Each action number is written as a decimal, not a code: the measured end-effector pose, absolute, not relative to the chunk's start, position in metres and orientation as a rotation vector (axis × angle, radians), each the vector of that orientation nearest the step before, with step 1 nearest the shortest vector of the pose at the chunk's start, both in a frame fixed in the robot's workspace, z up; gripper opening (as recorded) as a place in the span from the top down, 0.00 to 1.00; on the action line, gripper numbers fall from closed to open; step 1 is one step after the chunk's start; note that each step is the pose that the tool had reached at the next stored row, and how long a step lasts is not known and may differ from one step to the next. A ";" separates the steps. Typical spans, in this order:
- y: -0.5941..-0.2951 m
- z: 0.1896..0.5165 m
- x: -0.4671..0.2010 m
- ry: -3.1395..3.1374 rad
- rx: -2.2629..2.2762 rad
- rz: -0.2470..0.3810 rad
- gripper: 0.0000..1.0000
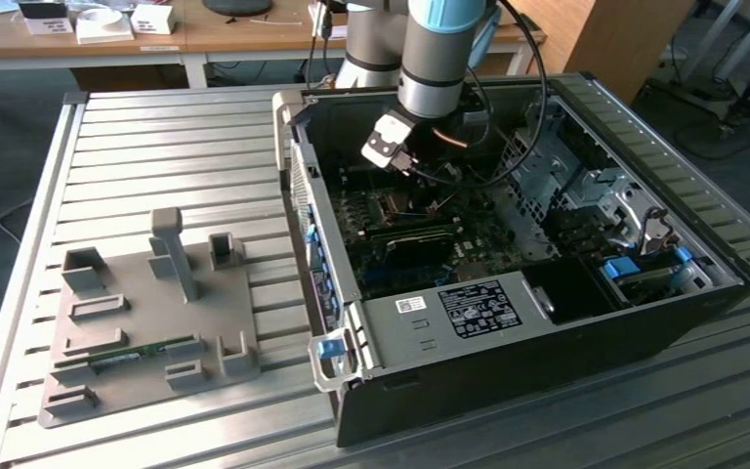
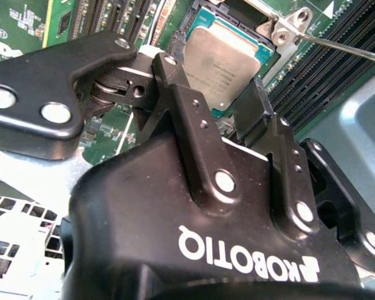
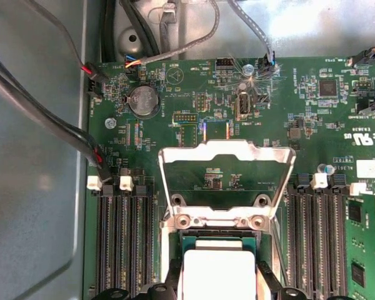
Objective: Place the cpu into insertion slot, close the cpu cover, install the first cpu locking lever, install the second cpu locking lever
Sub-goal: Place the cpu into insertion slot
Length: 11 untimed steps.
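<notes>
Gripper (image 2: pixel 212 78) is held spread just above slot (image 3: pixel 222 240); cpu (image 2: pixel 228 53) is seated in slot; cover (image 3: pixel 225 150) is raised beside slot.

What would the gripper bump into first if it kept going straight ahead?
Most likely the cpu, lying right ahead of the gripper at the insertion slot; how close is unclear.

Ribbed metal table (image 1: pixel 153 127) carries open grey computer case (image 1: pixel 479 381); grey fixture plate (image 1: pixel 128 322) beside it, exterior view's left.

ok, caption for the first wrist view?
Open cpu cover, cpu at the insertion slot, hand at the cpu.
</notes>
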<state>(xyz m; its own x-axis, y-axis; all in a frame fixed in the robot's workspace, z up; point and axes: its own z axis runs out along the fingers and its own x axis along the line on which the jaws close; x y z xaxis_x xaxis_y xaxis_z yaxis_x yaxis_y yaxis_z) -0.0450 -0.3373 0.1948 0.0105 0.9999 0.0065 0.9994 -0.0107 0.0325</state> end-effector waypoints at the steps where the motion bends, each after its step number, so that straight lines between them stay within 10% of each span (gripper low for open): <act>1: -0.337 0.195 -0.045 2.196 2.220 0.043 0.46; 11: -0.338 0.194 -0.045 2.196 2.220 0.043 0.46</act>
